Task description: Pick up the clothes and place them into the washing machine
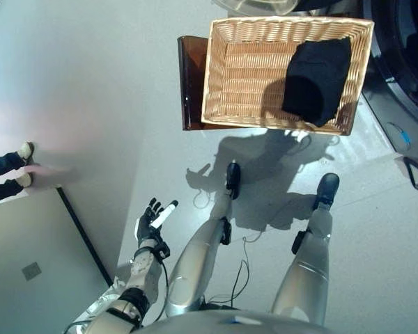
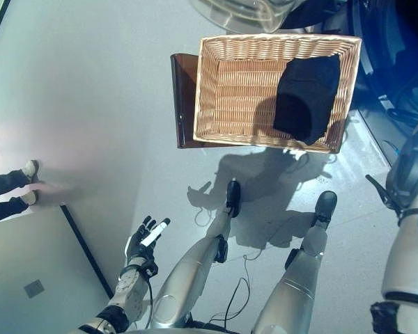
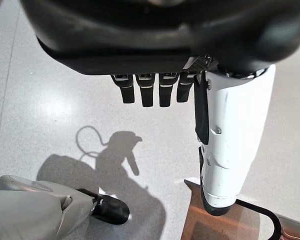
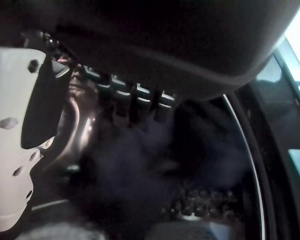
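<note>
Both hands were empty-looking, as far as you could check. Left hand (image 1: 153,221) had its fingers (image 3: 147,92) straight and slightly apart, white-covered thumb (image 3: 230,145) sticking out beside them, nothing between them. It hung low on the robot's left, palm over bare grey floor (image 1: 104,104), well apart from the basket.

Right hand (image 4: 65,100) showed clearly only in its own wrist view. Its fingers (image 4: 135,100) pointed straight into the washing machine drum (image 4: 225,200), thumb out to the side, not curled on anything. Dark cloth (image 4: 135,175) sat in a blurred heap just past the fingertips inside the drum; you couldn't tell if they touched it.

One more dark garment (image 1: 317,80) lay in the wicker basket (image 1: 244,69), bunched against its right side, one edge draped up toward the rim. Basket rested on a brown stool (image 1: 188,83) that stuck out on its left. Washing machine front (image 2: 397,76) was just right of the basket.

Off to the far left, a person's legs and shoes (image 1: 14,170) stood by a grey panel (image 1: 35,264) on the floor.
</note>
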Robot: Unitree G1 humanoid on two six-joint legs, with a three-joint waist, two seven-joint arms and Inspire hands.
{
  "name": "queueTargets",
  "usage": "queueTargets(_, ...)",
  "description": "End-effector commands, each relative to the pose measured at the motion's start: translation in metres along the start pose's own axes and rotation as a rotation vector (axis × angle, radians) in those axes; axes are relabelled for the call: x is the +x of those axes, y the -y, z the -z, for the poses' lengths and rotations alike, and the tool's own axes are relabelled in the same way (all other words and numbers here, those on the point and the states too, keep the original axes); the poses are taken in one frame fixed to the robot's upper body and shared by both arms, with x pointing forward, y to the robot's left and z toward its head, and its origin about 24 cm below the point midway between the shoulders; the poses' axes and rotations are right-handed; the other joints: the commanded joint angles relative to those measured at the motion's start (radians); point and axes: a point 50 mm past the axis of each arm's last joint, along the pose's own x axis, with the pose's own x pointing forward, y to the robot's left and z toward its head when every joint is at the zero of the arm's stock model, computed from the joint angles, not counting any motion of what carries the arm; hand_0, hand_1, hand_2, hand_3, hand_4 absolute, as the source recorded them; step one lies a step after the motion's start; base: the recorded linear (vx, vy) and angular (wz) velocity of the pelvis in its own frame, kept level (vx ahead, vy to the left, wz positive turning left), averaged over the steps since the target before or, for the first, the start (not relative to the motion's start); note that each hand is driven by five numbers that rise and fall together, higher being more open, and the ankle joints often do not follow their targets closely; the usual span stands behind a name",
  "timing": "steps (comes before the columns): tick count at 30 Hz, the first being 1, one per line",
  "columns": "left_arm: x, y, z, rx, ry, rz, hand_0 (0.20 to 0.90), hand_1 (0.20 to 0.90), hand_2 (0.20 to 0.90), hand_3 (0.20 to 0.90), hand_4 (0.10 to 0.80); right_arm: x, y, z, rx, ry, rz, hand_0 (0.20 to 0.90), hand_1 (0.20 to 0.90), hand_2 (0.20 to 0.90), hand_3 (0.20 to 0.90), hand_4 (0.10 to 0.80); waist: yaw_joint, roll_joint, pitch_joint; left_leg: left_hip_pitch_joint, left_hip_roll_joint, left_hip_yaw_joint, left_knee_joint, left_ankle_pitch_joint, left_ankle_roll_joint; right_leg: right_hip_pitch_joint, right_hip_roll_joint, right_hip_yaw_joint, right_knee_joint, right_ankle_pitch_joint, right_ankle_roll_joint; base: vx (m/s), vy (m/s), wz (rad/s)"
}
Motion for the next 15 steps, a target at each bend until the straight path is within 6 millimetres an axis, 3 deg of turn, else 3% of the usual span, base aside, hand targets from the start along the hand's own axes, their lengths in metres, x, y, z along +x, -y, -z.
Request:
queueTargets(1, 0.001, -0.035, -0.01, 0.049, 0.041, -0.123, 0.9, 0.9, 0.9, 0.9, 0.8, -0.013, -0.05, -0.075, -0.039, 0.335, -0.275, 0.9, 0.9, 0.9, 0.9, 0.8, -0.01, 0.007, -0.062, 0.028, 0.082, 0.031, -0.008, -0.072, -0.15, -0.023, 0.044, 0.032, 0.075, -0.102, -0.046, 0.0, 0.0, 0.0)
queueTargets(8, 0.001, -0.037, -0.01, 0.058, 0.045, -0.123, 0.9, 0.9, 0.9, 0.9, 0.8, -0.01, -0.044, -0.062, -0.251, 0.373, -0.247, 0.9, 0.9, 0.9, 0.9, 0.8, -0.009, -0.002, -0.058, 0.039, 0.082, 0.028, -0.008, -0.071, -0.15, -0.007, 0.043, 0.027, 0.072, -0.1, -0.047, 0.0, 0.0, 0.0)
queueTargets(10, 0.001, -0.036, -0.014, 0.073, 0.062, -0.11, 0.9, 0.9, 0.9, 0.9, 0.8, -0.008, -0.04, -0.062, -0.406, 0.441, -0.194, 0.9, 0.9, 0.9, 0.9, 0.8, -0.004, -0.004, -0.058, 0.043, 0.079, 0.025, -0.008, -0.075, -0.151, 0.001, 0.042, 0.023, 0.071, -0.107, -0.047, -0.015, -0.001, 0.0)
queueTargets(11, 0.003, -0.036, -0.018, 0.081, 0.081, -0.109, 0.9, 0.9, 0.9, 0.9, 0.8, -0.01, -0.039, -0.057, -0.609, 0.545, -0.161, 0.9, 0.9, 0.9, 0.9, 0.8, -0.001, -0.003, -0.057, 0.044, 0.078, 0.023, -0.008, -0.072, -0.15, 0.005, 0.041, 0.02, 0.07, -0.105, -0.047, -0.053, -0.001, 0.02)
queueTargets(12, 0.003, -0.035, -0.019, 0.08, 0.082, -0.108, 0.9, 0.9, 0.9, 0.9, 0.8, -0.011, -0.041, -0.057, -0.61, 0.548, -0.16, 0.9, 0.9, 0.9, 0.9, 0.8, -0.001, -0.001, -0.057, 0.039, 0.079, 0.022, -0.008, -0.066, -0.15, 0.001, 0.042, 0.021, 0.068, -0.097, -0.048, -0.044, 0.003, 0.01)
queueTargets(13, 0.004, -0.035, -0.024, 0.082, 0.108, -0.11, 0.9, 0.9, 0.9, 0.9, 0.8, -0.012, -0.038, -0.052, -0.802, 0.669, -0.121, 0.9, 0.9, 0.9, 0.9, 0.8, 0.004, -0.001, -0.057, 0.043, 0.077, 0.02, -0.008, -0.069, -0.149, 0.01, 0.041, 0.016, 0.069, -0.101, -0.047, -0.042, 0.004, 0.01)
queueTargets(15, 0.004, -0.034, -0.027, 0.084, 0.121, -0.113, 0.9, 0.9, 0.9, 0.9, 0.8, -0.011, -0.036, -0.05, -0.879, 0.708, -0.112, 0.9, 0.9, 0.9, 0.9, 0.8, 0.005, -0.002, -0.059, 0.042, 0.076, 0.018, -0.008, -0.067, -0.149, 0.011, 0.041, 0.014, 0.067, -0.098, -0.047, 0.0, 0.0, 0.0)
